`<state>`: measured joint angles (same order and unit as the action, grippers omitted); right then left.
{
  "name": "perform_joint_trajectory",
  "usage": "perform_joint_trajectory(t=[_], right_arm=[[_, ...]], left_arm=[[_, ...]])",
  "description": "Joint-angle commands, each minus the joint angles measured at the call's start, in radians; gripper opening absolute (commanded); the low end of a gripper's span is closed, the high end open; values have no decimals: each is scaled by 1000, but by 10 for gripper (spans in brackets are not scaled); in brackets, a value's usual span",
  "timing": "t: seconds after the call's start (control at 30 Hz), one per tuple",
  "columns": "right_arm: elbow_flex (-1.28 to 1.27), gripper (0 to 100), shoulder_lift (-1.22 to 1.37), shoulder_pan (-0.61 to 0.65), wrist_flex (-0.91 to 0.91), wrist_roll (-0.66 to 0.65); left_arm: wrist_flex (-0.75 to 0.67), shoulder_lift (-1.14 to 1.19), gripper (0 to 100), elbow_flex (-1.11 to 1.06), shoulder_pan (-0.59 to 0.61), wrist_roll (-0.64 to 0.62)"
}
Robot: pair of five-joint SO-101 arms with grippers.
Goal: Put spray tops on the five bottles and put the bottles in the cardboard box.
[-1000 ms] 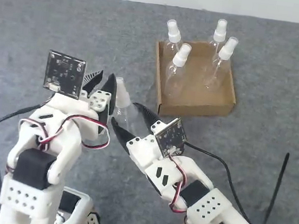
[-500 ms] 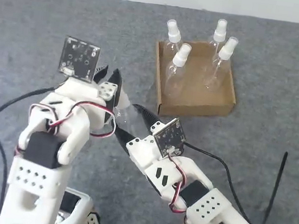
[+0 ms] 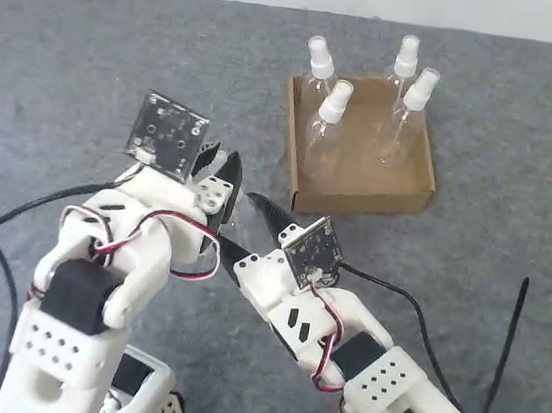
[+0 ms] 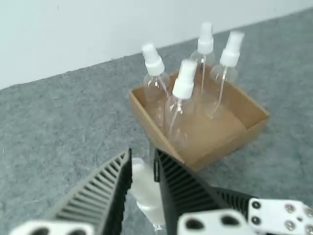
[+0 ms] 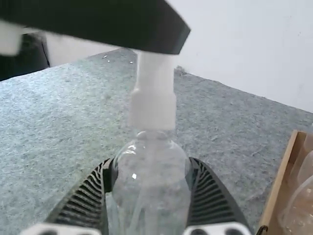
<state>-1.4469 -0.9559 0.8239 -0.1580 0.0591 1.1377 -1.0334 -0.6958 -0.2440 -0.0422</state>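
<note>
A clear bottle [image 5: 149,188] stands upright in my right gripper [image 5: 150,171], which is shut around its body, a little in front of the cardboard box [image 3: 362,199]. On its neck sits a white spray top [image 5: 152,98]. My left gripper [image 4: 143,159] comes down from above and is shut on that spray top [image 4: 144,188]. In the high view, the left gripper [image 3: 225,192] sits directly over the right gripper [image 3: 241,224]. Several capped bottles [image 3: 329,122] stand upright inside the box [image 4: 230,144].
Grey carpet [image 3: 93,53] covers the table, with open room left of the box and around it. A black cable [image 3: 501,365] stands up at the near right, and another cable [image 3: 1,233] loops at the near left.
The left arm has swung to the right and turned at the wrist over the bottle, keeping its hold on the spray top. The right arm and the box have stayed put.
</note>
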Motion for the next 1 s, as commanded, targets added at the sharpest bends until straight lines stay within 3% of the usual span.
perform_joint_trajectory(t=[0.0,0.27,0.53,0.73,0.97], right_arm=[[20,6,-7,-7,-25,5],[20,6,-7,-7,-25,5],[31,6,-8,-21,7,5],[221,6,-7,-136,236,11],[557,6,27,-271,461,6]], left_arm=[[18,32,65,50,-9,44],[104,-6,66,170,2,61],[104,-152,67,182,164,66],[38,-281,197,-73,175,-20],[-218,-367,212,-421,169,-81]])
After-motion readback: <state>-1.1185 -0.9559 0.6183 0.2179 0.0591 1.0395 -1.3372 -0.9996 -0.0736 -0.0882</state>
